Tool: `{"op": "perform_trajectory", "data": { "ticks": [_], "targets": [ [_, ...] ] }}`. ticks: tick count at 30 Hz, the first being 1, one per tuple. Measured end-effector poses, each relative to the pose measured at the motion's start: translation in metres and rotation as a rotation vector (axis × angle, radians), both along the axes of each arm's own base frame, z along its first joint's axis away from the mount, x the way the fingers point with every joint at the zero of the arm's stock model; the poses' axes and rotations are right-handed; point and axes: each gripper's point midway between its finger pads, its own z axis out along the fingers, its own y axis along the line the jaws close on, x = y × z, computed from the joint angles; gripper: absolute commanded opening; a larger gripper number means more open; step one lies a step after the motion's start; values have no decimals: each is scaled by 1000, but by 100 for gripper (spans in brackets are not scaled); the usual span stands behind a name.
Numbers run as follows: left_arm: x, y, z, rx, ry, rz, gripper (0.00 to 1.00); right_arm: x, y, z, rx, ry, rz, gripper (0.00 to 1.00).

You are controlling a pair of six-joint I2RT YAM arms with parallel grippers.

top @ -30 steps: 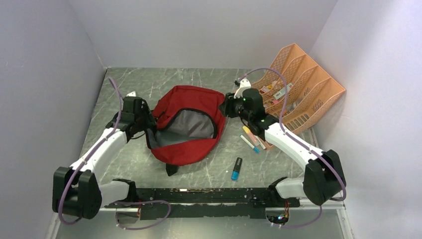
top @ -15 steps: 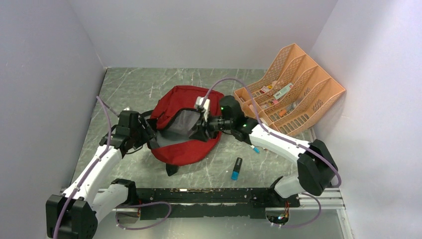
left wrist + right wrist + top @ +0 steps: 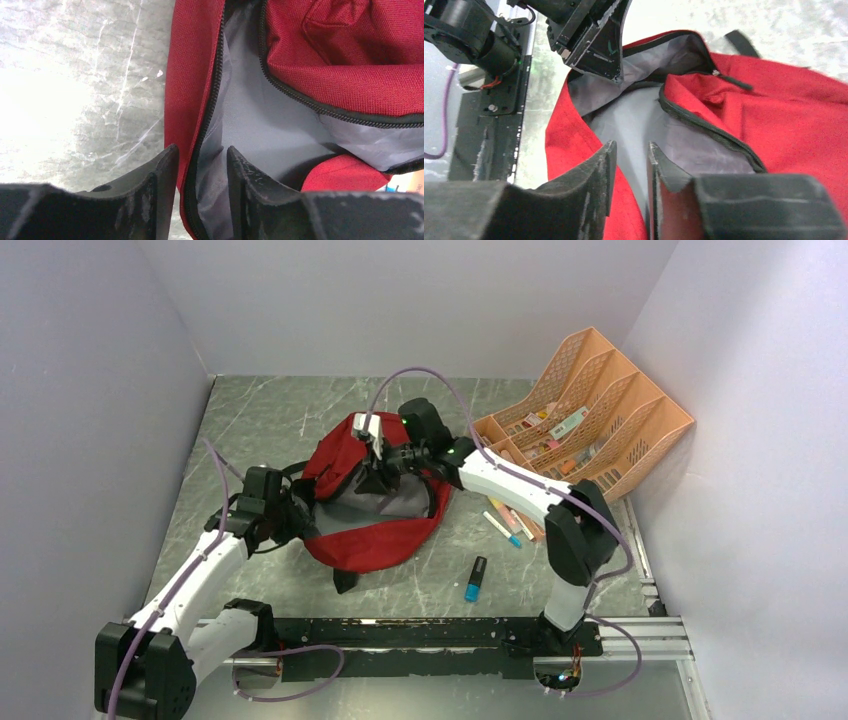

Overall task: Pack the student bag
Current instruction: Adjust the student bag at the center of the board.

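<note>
**Right arm swings over the bag; left gripper closing on its rim**

Since a second ago the right arm has left the organiser side and reached across to the far rim of the bag's opening. The left arm has drawn back a little along the near-left rim.

The student bag (image 3: 375,540) lies flat in the middle of the table (image 3: 270,420), between the two arms, its main zip undone and the grey lining showing. We see nothing inside it in any view, though the deeper part is hidden.

The peach mesh organiser (image 3: 640,440) stands well apart at the far right, with a few small stationery pieces in its slots, too small to name.

The left gripper (image 3: 201,150) is partly open and closing, its fingers either side of the zippered rim of the bag. The right gripper (image 3: 631,147) hangs in the opening with its jaws almost together. Only lining and red fabric show through the gap, and we cannot tell whether it holds fabric or nothing.

Several pens (image 3: 505,520) lie loose just beside the organiser, and a blue-capped marker (image 3: 475,580) lies nearer the arms.

We judge this the opening step, with packing itself hardly begun. Next, the left should grip and lift the rim while the right goes for a loose pen and drops it inside.
</note>
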Motion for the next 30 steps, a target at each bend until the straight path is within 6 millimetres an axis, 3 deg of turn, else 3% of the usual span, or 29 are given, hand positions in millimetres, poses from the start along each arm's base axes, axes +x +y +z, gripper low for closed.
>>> {"op": "perform_trajectory", "data": {
  "ticks": [3,5,11,21,25,30],
  "targets": [
    [-1,-2,0,-11,1,-8,14,-4,9,-18,-35,67,31,22],
    [-1,-5,2,-19,-5,-18,6,-12,12,-38,-79,120,46,21],
    [-1,-8,11,-35,-31,-31,5,-38,29,-75,-180,211,95,17],
    [2,-13,43,-52,-112,-85,5,-13,59,-91,-235,239,82,13],
    [1,-14,51,-52,-134,-101,5,-20,54,-99,-288,271,104,7],
    [1,-14,59,-51,-153,-106,5,-43,30,-118,-384,331,160,3]
  ]
}}
